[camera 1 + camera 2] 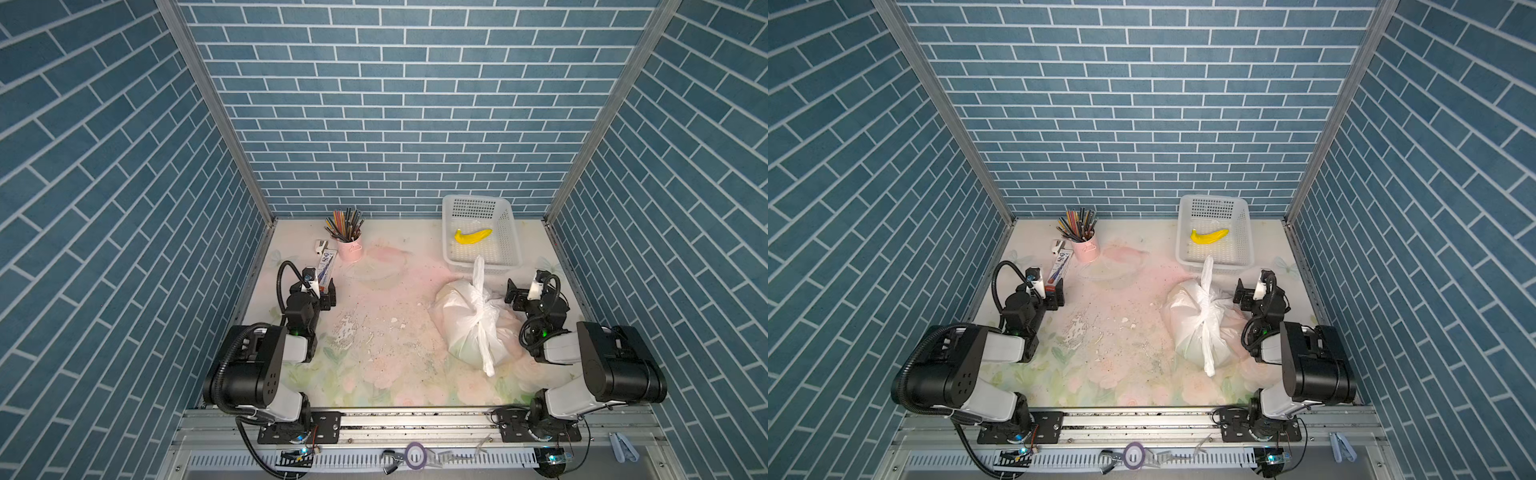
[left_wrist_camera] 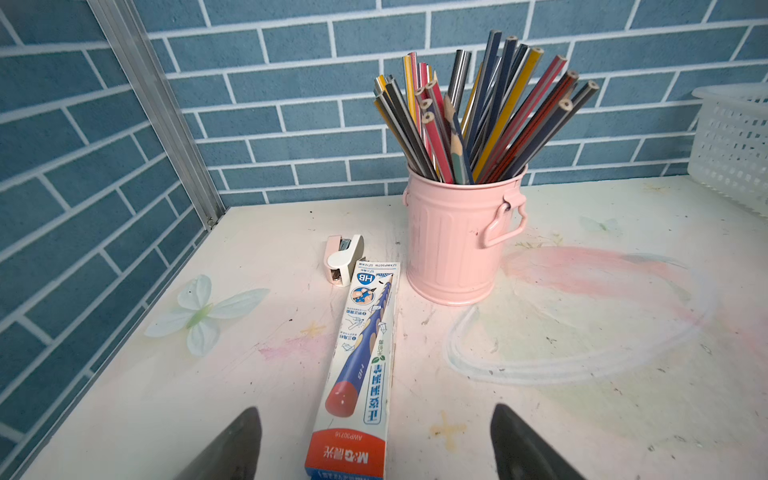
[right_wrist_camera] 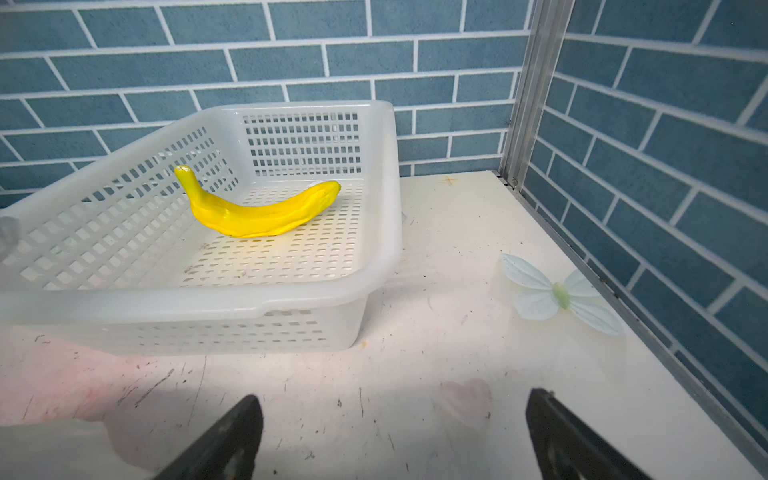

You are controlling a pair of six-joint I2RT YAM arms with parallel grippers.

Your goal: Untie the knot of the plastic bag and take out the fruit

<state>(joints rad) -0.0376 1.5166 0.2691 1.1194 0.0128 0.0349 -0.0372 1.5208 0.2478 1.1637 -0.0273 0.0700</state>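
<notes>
While both arms sit low at the near edge, the thin, crinkly white plastic bag (image 1: 461,332) lies tied on the floral table (image 1: 374,374), right side. Its twisted handle knot (image 1: 482,308) is on top, just in front of the white perforated basket (image 1: 448,245) w/ 1 yellow toy banana (image 1: 472,235). Bag's contents can't be made out. Jaws of left gripper (image 2: 374,415) & right gripper (image 3: 395,403) stand wide apart, holding nothing.

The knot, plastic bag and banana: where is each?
knot (image 1: 482,311): in a top view, on the tie.
plastic bag (image 1: 455,313): in a top view, on its body.
banana (image 3: 249,216): right wrist view, on its middle.
</notes>
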